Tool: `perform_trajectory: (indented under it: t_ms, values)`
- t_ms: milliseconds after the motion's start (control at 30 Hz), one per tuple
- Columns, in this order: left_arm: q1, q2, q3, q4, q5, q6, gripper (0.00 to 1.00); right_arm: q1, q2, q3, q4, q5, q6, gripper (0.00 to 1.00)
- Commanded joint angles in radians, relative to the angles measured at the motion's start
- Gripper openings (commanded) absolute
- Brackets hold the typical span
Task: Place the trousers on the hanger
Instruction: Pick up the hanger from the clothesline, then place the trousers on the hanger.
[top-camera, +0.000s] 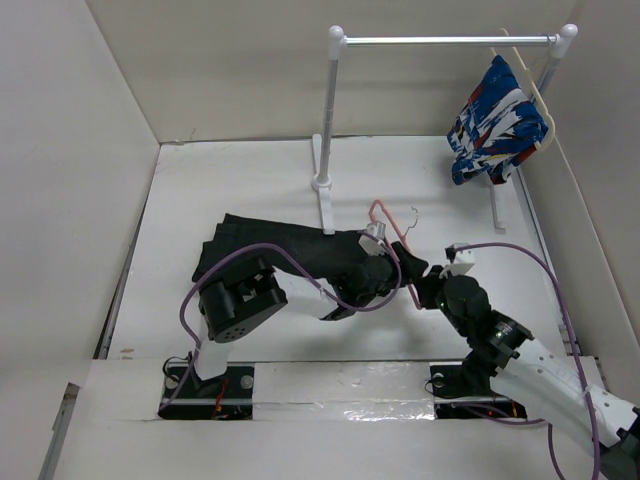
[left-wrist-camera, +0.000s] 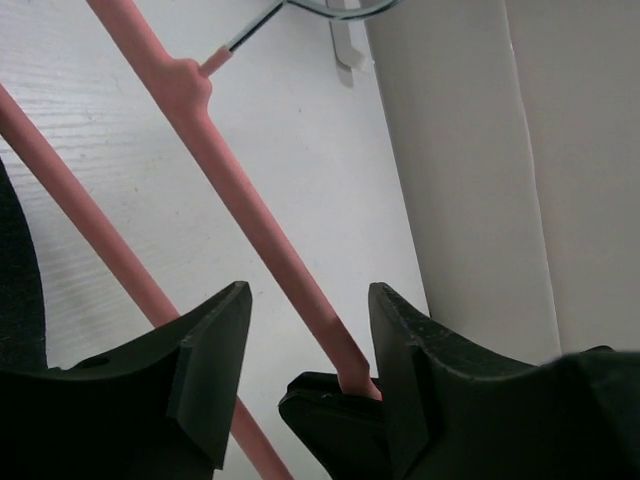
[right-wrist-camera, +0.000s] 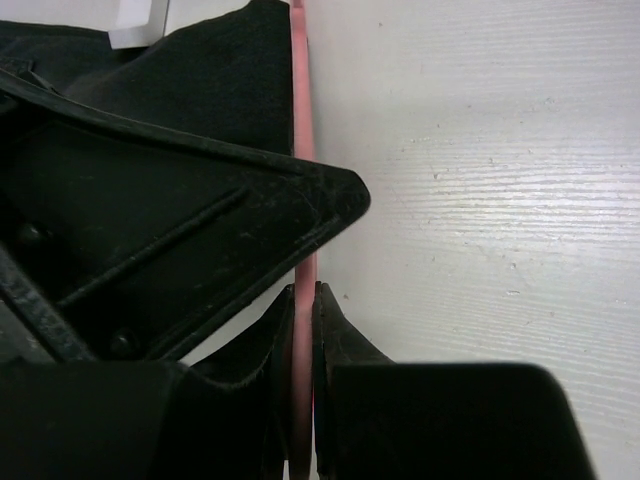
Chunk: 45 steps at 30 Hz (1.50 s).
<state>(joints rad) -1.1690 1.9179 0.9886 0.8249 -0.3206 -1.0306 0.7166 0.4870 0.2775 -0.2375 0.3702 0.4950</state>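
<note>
Lying flat on the white surface (top-camera: 200, 180), the trousers (top-camera: 270, 245) spread out as a dark folded mass left of centre, below the foot of a white clothes rack (top-camera: 445, 41). The hanger (top-camera: 392, 240) sits at their right edge, its pink frame partly over the black cloth and its metal hook (top-camera: 405, 215) pointing toward the back wall.

The left arm reaches across the trousers, and the left fingers (top-camera: 398, 270) are spread apart, one on each side of a pink bar of the hanger without gripping it. In the left wrist view that bar (left-wrist-camera: 260, 215) runs diagonally up through the gap to the neck where the hook (left-wrist-camera: 330, 8) begins, and a second pink bar (left-wrist-camera: 90, 220) runs beside it.

The right fingers (right-wrist-camera: 318, 300) are pressed together on the same bar, pinching its thin pink edge (right-wrist-camera: 303, 120), just beside the left fingers. Black cloth (right-wrist-camera: 230, 60) lies against the left side of the bar in the right wrist view.

At the back right, a blue, white and red patterned garment (top-camera: 495, 125) hangs from the rack on a cream hanger (top-camera: 530, 92), well apart from both arms.
</note>
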Motion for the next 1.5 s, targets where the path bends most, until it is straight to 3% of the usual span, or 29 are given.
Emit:
perform_trajectory:
  t_ms: [0,33,100,133,167,200,267,367,533,700,767,833,900,1033,1167,1333,1467]
  values:
    - [0.009,0.01,0.044,0.028,0.04,-0.009,0.46,0.024,-0.002,-0.012,0.049,-0.004,0.019,0.05]
    - [0.009,0.018,0.045,0.034,0.046,-0.011,0.45,0.024,-0.001,-0.012,0.049,-0.002,0.02,0.07]
    - [0.009,0.023,0.045,0.042,0.066,-0.011,0.33,0.024,0.002,-0.011,0.049,0.003,0.02,0.12]
    - [0.018,0.021,0.042,0.048,0.071,-0.011,0.27,0.024,0.002,-0.011,0.043,0.004,0.023,0.2]
    - [0.019,0.02,0.036,0.049,0.075,-0.016,0.16,0.024,0.004,0.0,0.032,0.006,0.02,0.25]
    - [0.019,0.017,0.021,0.052,0.077,-0.02,0.1,0.024,0.001,0.008,0.017,0.01,0.019,0.34]
    - [0.028,0.0,-0.001,0.078,0.093,-0.025,0.0,0.024,-0.011,0.023,-0.008,0.012,0.024,0.43]
    - [0.028,-0.037,-0.074,0.152,0.109,-0.032,0.0,0.024,-0.048,0.054,-0.065,0.004,0.019,0.57]
    - [0.037,-0.089,-0.166,0.238,0.161,-0.017,0.0,0.024,-0.125,0.13,-0.14,-0.028,0.016,0.7]
    - [0.037,-0.105,-0.237,0.307,0.204,-0.034,0.0,0.024,-0.162,0.149,-0.134,-0.047,0.013,0.66]
    - [0.037,-0.109,-0.269,0.324,0.207,-0.039,0.0,0.024,-0.122,0.149,-0.088,-0.059,0.001,0.45]
    - [0.019,-0.12,-0.309,0.345,0.18,-0.04,0.0,0.024,-0.023,0.161,-0.03,-0.05,-0.021,0.12]
    - [0.019,-0.126,-0.33,0.359,0.166,-0.043,0.0,0.009,0.059,0.176,0.016,-0.053,-0.038,0.02]
    - [0.019,-0.109,-0.355,0.362,0.147,-0.043,0.0,-0.063,0.272,0.236,0.111,-0.12,-0.104,0.0]
    - [0.038,-0.076,-0.363,0.396,0.158,-0.055,0.0,-0.161,0.378,0.217,0.278,-0.265,-0.127,0.01]
    - [0.057,-0.05,-0.384,0.407,0.127,-0.065,0.0,-0.241,0.544,0.238,0.395,-0.327,-0.148,0.13]
    - [0.068,-0.02,-0.383,0.41,0.13,-0.072,0.0,-0.275,0.692,0.305,0.434,-0.433,-0.165,0.17]
